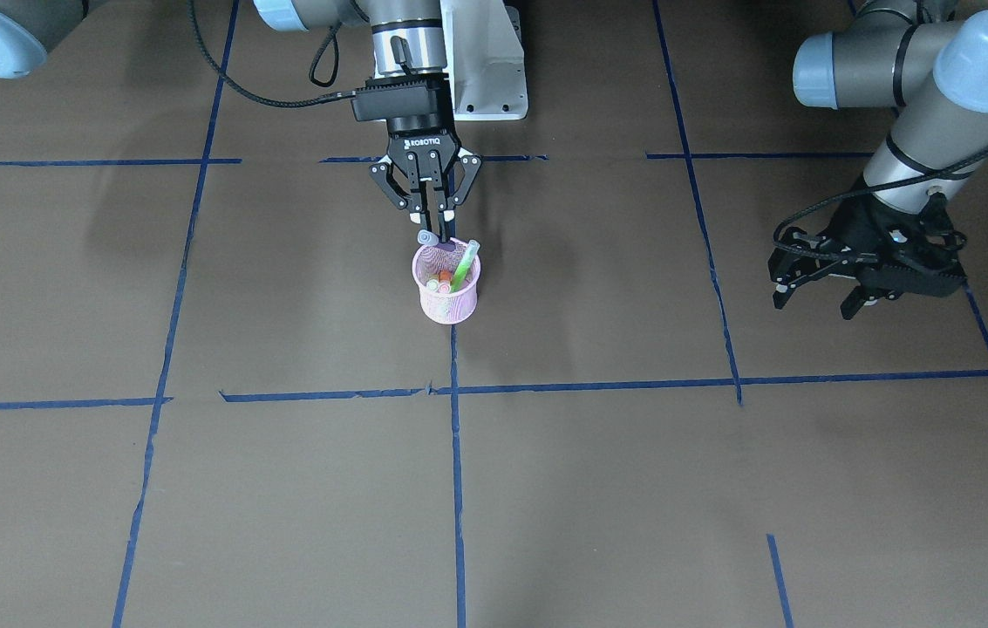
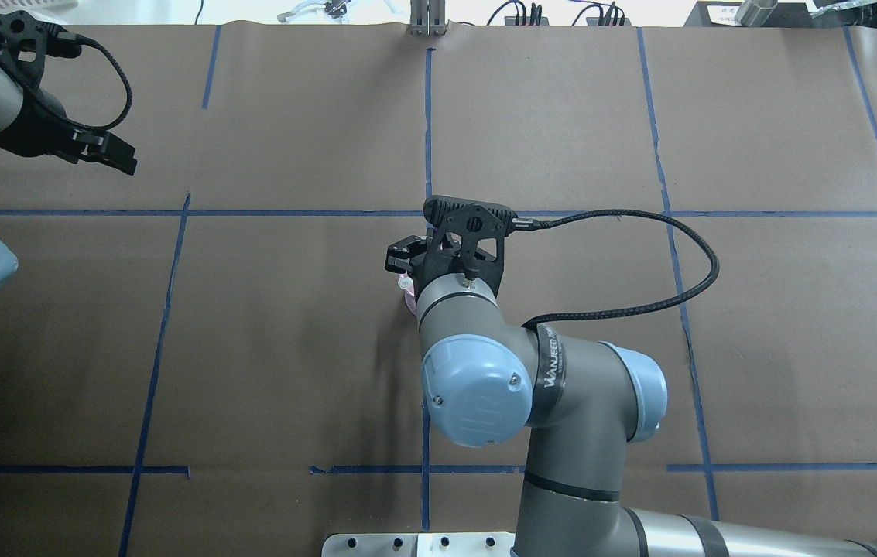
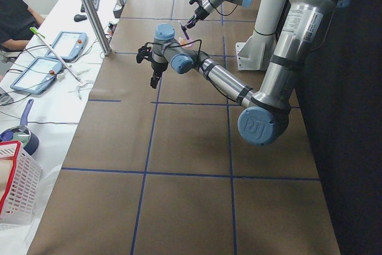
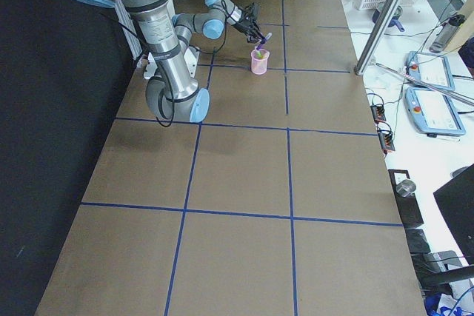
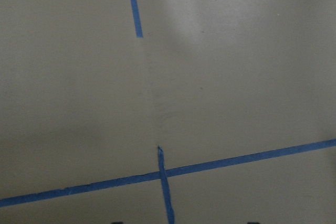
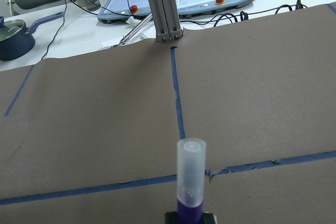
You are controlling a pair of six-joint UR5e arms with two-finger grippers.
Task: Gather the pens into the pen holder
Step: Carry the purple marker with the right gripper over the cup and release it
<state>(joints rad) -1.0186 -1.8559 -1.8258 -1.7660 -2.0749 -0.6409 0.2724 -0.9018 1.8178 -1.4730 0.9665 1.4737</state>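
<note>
The pink mesh pen holder (image 1: pixel 446 296) stands on the brown table near the middle. The green pen (image 1: pixel 464 266), orange pen (image 1: pixel 445 278) and yellow pen (image 1: pixel 432 284) stand inside it. My right gripper (image 1: pixel 432 228) hangs straight above the holder's back rim, shut on the purple pen (image 1: pixel 428 239), whose lower end reaches the rim. The right wrist view shows the purple pen's (image 6: pixel 190 182) pale cap pointing up. In the overhead view my right arm hides all but a sliver of the holder (image 2: pixel 407 299). My left gripper (image 1: pixel 812 301) is open and empty, far off to the side.
Blue tape lines (image 1: pixel 455 453) divide the brown table cover into squares. A white bracket sits well behind the holder. An aluminium post (image 6: pixel 163 9) and tablets stand past the far table edge. A white basket (image 3: pixel 12 183) sits on the side desk.
</note>
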